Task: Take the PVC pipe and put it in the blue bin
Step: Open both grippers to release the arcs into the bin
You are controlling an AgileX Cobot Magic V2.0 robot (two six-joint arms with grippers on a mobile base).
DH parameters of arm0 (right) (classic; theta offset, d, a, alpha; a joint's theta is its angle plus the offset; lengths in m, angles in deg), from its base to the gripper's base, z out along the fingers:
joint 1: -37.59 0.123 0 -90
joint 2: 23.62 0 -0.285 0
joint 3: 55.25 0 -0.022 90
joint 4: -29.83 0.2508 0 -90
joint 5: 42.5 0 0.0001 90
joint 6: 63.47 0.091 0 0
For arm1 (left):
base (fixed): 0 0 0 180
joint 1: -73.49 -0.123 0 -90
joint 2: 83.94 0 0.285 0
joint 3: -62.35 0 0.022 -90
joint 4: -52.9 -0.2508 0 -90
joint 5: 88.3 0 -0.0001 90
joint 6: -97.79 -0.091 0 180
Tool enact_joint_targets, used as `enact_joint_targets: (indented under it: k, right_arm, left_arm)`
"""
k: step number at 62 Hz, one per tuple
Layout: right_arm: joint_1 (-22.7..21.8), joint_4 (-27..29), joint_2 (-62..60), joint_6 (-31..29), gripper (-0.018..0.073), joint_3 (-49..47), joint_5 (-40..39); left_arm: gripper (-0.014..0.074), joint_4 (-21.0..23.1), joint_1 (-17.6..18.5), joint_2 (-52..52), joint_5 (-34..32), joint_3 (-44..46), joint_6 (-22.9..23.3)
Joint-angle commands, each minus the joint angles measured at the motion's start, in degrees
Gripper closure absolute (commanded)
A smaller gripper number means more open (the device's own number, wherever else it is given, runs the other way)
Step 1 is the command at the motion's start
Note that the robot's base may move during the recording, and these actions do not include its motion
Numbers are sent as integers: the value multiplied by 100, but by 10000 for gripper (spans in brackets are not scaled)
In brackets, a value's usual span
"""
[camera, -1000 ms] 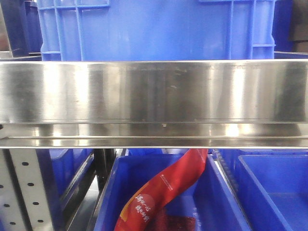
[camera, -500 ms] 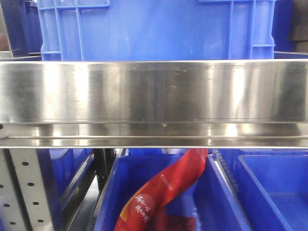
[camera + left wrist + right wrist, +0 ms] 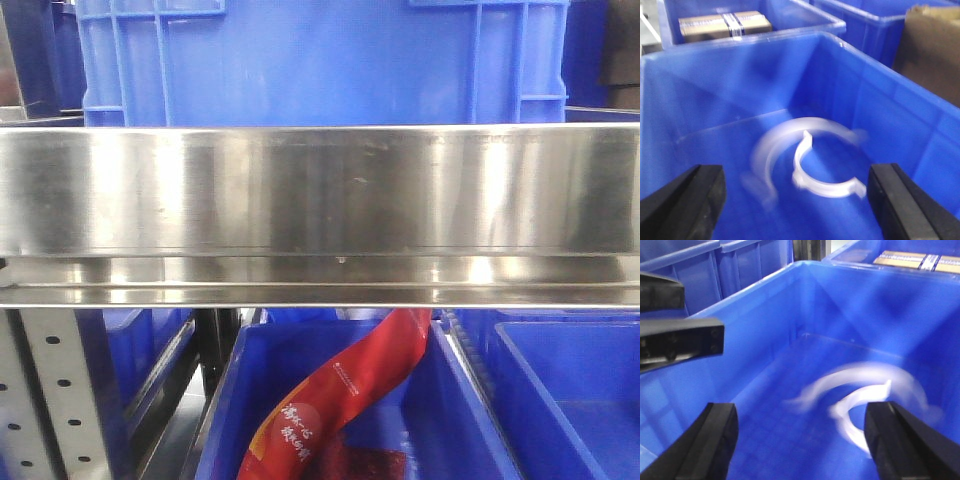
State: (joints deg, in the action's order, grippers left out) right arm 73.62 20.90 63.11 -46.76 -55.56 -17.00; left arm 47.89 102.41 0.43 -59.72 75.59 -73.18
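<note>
One white curved PVC pipe piece lies on the floor of a blue bin (image 3: 715,90), and another is still dropping in. One PVC piece (image 3: 822,177) is sharp, and the other PVC piece (image 3: 772,150) is smeared by motion blur. My left gripper (image 3: 797,200) hangs open just above them, with nothing between its black fingers (image 3: 685,200). In the right wrist view the same bin (image 3: 755,325) holds the sharper piece (image 3: 852,415) and the blurred piece (image 3: 865,375). My right gripper (image 3: 800,440) is open and empty over the bin floor. Neither gripper shows in the front view.
A black part of the other arm (image 3: 675,335) reaches over the bin's left wall. Neighbouring blue bins hold cardboard boxes (image 3: 722,24); a brown carton (image 3: 930,50) stands at the right. The front view shows a steel shelf edge (image 3: 320,190), a blue crate (image 3: 320,60) above and a red packet (image 3: 340,390) below.
</note>
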Motion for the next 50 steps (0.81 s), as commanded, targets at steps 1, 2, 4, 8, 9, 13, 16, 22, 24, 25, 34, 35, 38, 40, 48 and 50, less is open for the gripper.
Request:
enact_joint_targets:
  k: [1,2,4,8,9,13,16,22,24,25,34,35,38,40,48,50]
  right_arm:
    - [-32,7,-37,-37,148,-60,45]
    - [-32,7,-37,-37,148,-60,59]
    - [-32,7,-71,-37,153,-83,109]
    - [-32,7,-201,-37,209,-178,299]
    - [-32,7,-253,-37,237,-222,430]
    - [-32,7,-420,-37,351,-390,693]
    - [-32,-7,-550,-37,438,-461,797]
    - [-32,-28,-795,-37,580,-477,797]
    - [-32,-37,-852,-37,624,-477,797]
    - [-32,-49,-872,-37,640,-477,812]
    - [-32,-95,-933,-37,728,-477,1135]
    - [-32,-95,-947,-37,728,-477,1204]
    - [-32,-95,-990,-37,728,-477,1382]
    - [-32,-95,-1032,-37,728,-477,1497]
    - [-32,-95,-1401,-37,728,-477,2000]
    - [-32,-95,-1525,-37,728,-477,2056]
  left_arm:
    - [124,76,-22,14,40,54,5]
    - [124,99,-22,25,45,54,5]
    - [124,202,-22,38,80,54,5]
    - [125,465,-22,128,209,66,5]
    - [125,557,-22,168,277,66,5]
    - [146,737,-22,301,388,66,5]
    - [178,769,-22,407,475,66,5]
    - [307,791,-22,583,693,66,5]
    - [356,791,-22,608,787,66,5]
    - [395,791,-22,642,861,66,5]
    - [687,791,-22,750,1677,66,5]
    - [711,791,-22,755,1764,66,5]
    - [708,791,-22,780,2113,66,5]
    - [707,791,-22,809,2352,66,5]
    - [707,791,-22,1076,2899,66,5]
    - [707,791,-22,1174,2907,66,5]
